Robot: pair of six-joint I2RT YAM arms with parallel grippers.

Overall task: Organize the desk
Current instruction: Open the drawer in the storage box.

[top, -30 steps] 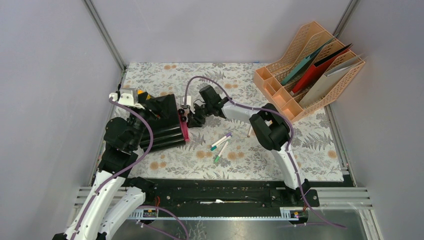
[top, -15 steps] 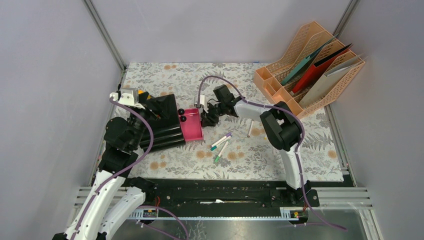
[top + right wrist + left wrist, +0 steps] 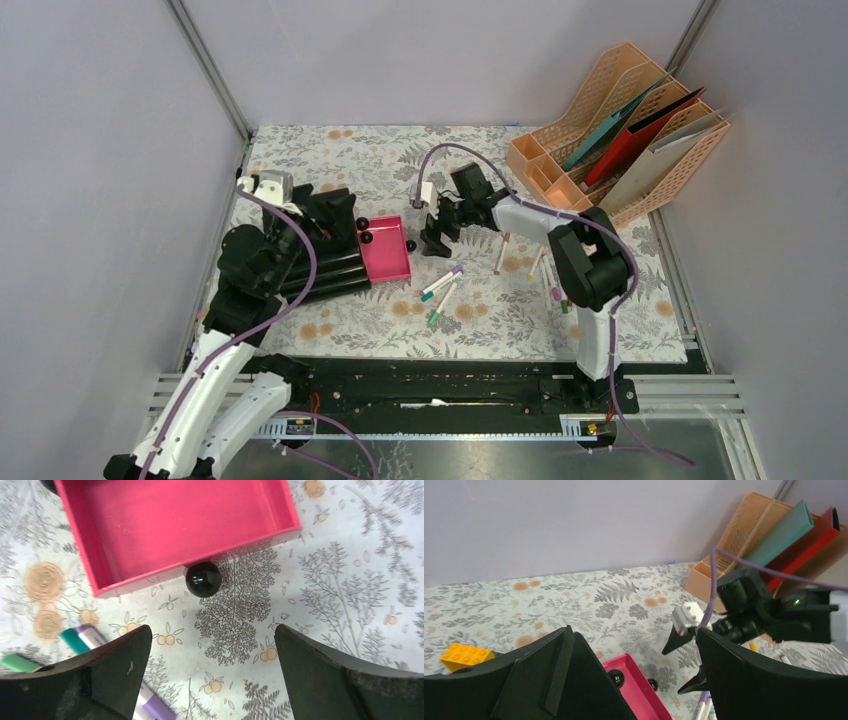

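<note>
The desk (image 3: 500,320) is a floral cloth top. At its left stands a black drawer unit (image 3: 325,268) with a pink drawer (image 3: 383,250) pulled out to the right. The drawer (image 3: 170,525) is empty, and its black knob (image 3: 203,579) faces my right gripper (image 3: 212,630). This right gripper (image 3: 432,238) is open, just right of the knob (image 3: 410,245) and apart from it. My left gripper (image 3: 335,215) hovers open over the unit's far end. In the left wrist view the left gripper (image 3: 633,632) has nothing between its fingers.
Several markers (image 3: 441,283) lie on the cloth, right of the drawer and under the right arm (image 3: 552,280). A yellow brick (image 3: 466,655) sits behind the unit. An orange file organizer (image 3: 610,140) fills the back right corner. A black slotted rail (image 3: 430,385) runs along the near edge.
My right gripper drew the pink drawer out to the right by its knob, then opened, let go and backed off right. The left gripper shifted slightly over the unit.
</note>
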